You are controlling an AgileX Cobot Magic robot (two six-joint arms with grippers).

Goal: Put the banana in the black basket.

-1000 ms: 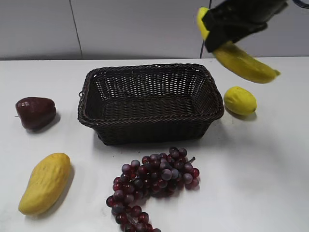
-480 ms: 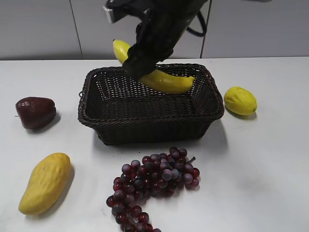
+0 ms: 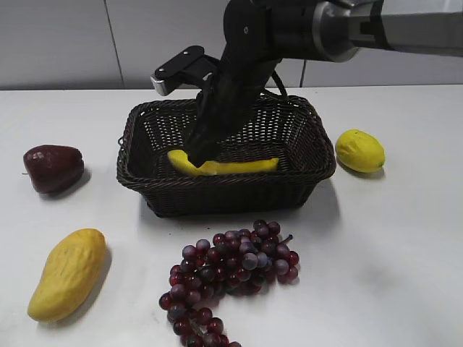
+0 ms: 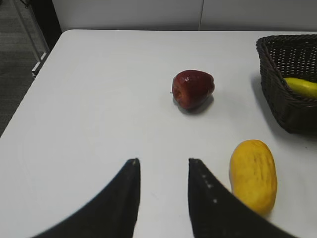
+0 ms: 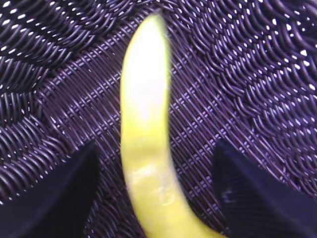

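Observation:
The yellow banana (image 3: 224, 166) lies on the floor of the black basket (image 3: 224, 191) at mid table. My right gripper (image 3: 197, 148) reaches down into the basket over the banana's left end. In the right wrist view the banana (image 5: 146, 129) lies on the woven floor (image 5: 257, 74) between the spread fingers (image 5: 156, 153), with a gap on each side, so the gripper is open. My left gripper (image 4: 163, 166) is open and empty above the bare table; its view shows the basket's corner (image 4: 292, 111) and the banana's tip (image 4: 302, 87).
A dark red apple-like fruit (image 3: 53, 168) sits left of the basket, a plump yellow mango (image 3: 69, 272) at front left, a lemon (image 3: 359, 150) to the basket's right, and purple grapes (image 3: 228, 275) in front. The apple-like fruit (image 4: 193, 89) and mango (image 4: 252, 173) also show in the left wrist view.
My right arm carried the banana from high at the right over to the basket and lowered it onto the floor. Its fingers now stand apart from the banana.

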